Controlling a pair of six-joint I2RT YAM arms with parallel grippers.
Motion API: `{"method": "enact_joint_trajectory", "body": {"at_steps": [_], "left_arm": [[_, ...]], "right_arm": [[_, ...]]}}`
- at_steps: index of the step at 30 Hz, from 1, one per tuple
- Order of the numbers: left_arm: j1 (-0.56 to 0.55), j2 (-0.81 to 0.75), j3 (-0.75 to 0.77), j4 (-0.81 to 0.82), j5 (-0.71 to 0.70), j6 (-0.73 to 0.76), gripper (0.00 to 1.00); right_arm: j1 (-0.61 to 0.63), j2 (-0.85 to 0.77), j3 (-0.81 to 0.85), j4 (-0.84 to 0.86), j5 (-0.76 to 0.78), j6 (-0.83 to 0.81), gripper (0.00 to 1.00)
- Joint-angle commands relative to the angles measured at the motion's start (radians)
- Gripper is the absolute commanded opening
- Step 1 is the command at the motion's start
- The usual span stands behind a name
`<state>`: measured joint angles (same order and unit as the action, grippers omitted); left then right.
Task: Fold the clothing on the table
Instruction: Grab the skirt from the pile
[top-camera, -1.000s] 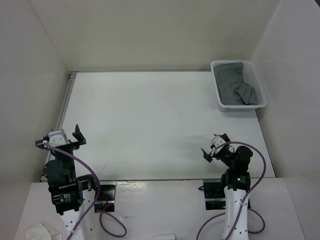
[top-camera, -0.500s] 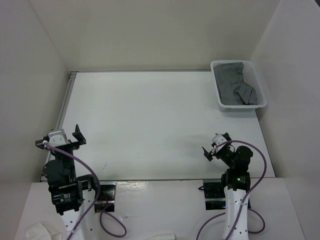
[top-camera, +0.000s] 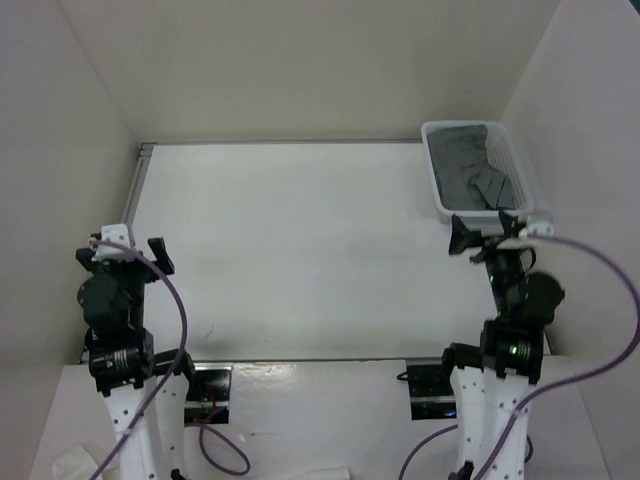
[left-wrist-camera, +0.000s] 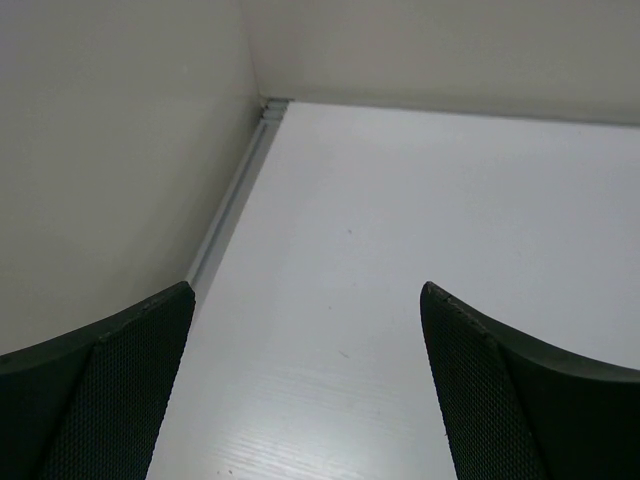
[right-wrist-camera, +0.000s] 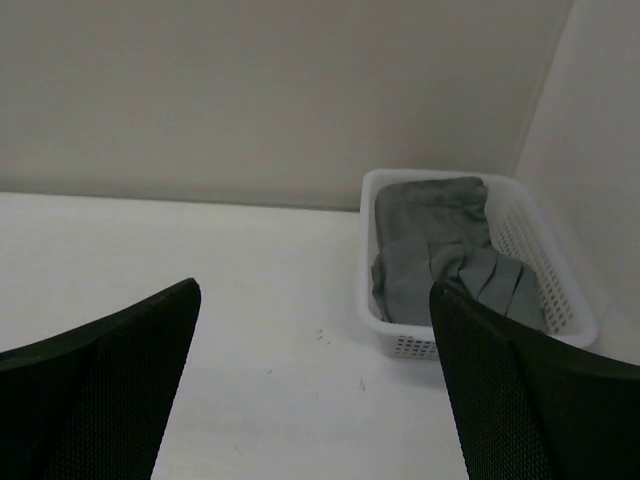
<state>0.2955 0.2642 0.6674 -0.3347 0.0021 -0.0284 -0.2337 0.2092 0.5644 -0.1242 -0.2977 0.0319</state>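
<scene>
Far apart near the worktop sides, left end effector and right end effector stand released; skirt fills corner basket.

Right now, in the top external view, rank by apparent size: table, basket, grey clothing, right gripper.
1. table
2. basket
3. clothing, lying inside the basket
4. right gripper, though it is raised nearer the camera, so its place against the clothing is unsure

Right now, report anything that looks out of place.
The grey skirt lies bunched inside the white basket at the far right corner, not spread on the table, which is odd for a folding job.
</scene>
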Motion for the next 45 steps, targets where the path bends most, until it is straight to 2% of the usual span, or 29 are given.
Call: {"method": "enact_joint_trajectory", "body": {"at_steps": [1,2,3,6,7,10,11,12,13,15,16,17,20,23,26,31,32,33,35,36,38,39,41,43,45], "left_arm": [[-0.004,0.091,0.070,-0.050,0.102,0.048,0.99],[-0.004,0.108,0.084,-0.061,0.122,0.061,0.99],[-0.004,0.130,0.102,-0.084,0.136,0.070,0.99],[-0.004,0.271,0.217,-0.153,0.127,0.070,0.99],[-0.004,0.362,0.254,-0.174,0.105,0.070,0.99],[-0.004,0.548,0.423,-0.272,0.085,0.090,0.99],[-0.004,0.594,0.464,-0.323,0.063,0.090,0.99],[-0.004,0.636,0.501,-0.348,0.062,0.090,0.99],[-0.004,0.712,0.535,-0.372,0.062,0.090,0.99],[-0.004,0.776,0.604,-0.417,0.062,0.090,0.99],[-0.004,0.814,0.615,-0.417,0.062,0.076,0.99],[-0.004,0.835,0.629,-0.429,0.062,0.067,0.99],[-0.004,0.845,0.629,-0.438,0.042,0.054,0.99],[-0.004,0.891,0.620,-0.470,0.033,0.064,0.99],[-0.013,0.955,0.629,-0.489,0.047,0.094,0.99],[-0.013,1.026,0.643,-0.457,0.033,0.107,0.99],[-0.013,1.026,0.643,-0.425,0.033,0.107,0.99],[-0.013,1.026,0.643,-0.412,0.033,0.098,0.99],[-0.013,1.026,0.633,-0.386,0.059,0.087,0.99],[-0.013,1.026,0.633,-0.386,0.059,0.078,0.99],[-0.013,1.035,0.609,-0.360,0.085,0.078,0.99],[-0.013,1.035,0.609,-0.360,0.085,0.078,0.99],[-0.022,1.044,0.598,-0.342,0.085,0.078,0.99],[-0.022,1.055,0.587,-0.342,0.085,0.078,0.99],[-0.022,1.055,0.587,-0.342,0.085,0.087,0.99]], "right_arm": [[-0.004,0.351,0.265,-0.147,-0.013,-0.031,0.99],[-0.004,0.433,0.410,-0.248,-0.053,-0.061,0.99],[-0.016,0.572,0.469,-0.284,-0.081,-0.050,0.99],[-0.084,0.770,0.650,-0.407,-0.211,-0.036,0.99],[-0.084,0.818,0.693,-0.449,-0.233,-0.055,0.99],[-0.084,0.970,0.825,-0.578,-0.181,-0.136,0.99],[-0.025,1.008,0.891,-0.616,-0.126,-0.227,0.99],[0.018,1.044,0.913,-0.647,-0.038,-0.240,0.99],[0.066,1.103,0.923,-0.663,0.199,-0.240,0.99],[0.184,1.141,0.878,-0.638,0.441,-0.250,0.99],[0.216,1.150,0.814,-0.588,0.618,-0.250,0.99],[0.255,1.150,0.746,-0.544,0.656,-0.300,0.99],[0.280,1.164,0.687,-0.514,0.586,-0.291,0.99],[0.300,1.254,0.664,-0.514,0.533,-0.257,0.99],[0.300,1.369,0.719,-0.552,0.422,-0.219,0.99],[0.291,1.550,0.951,-0.663,0.382,-0.164,0.99],[0.281,1.564,0.977,-0.673,0.382,-0.164,0.99],[0.271,1.573,1.024,-0.673,0.493,-0.155,0.99],[0.270,1.584,1.098,-0.673,0.580,-0.190,0.99],[0.270,1.572,1.156,-0.636,0.671,-0.190,0.99],[0.270,1.532,1.172,-0.547,0.722,-0.199,0.99],[0.270,1.504,1.149,-0.501,0.703,-0.216,0.99],[0.260,1.434,1.099,-0.379,0.562,-0.272,0.99],[0.251,1.434,1.045,-0.335,0.523,-0.273,0.99],[0.222,1.490,1.069,-0.359,0.510,-0.273,0.99]]}}
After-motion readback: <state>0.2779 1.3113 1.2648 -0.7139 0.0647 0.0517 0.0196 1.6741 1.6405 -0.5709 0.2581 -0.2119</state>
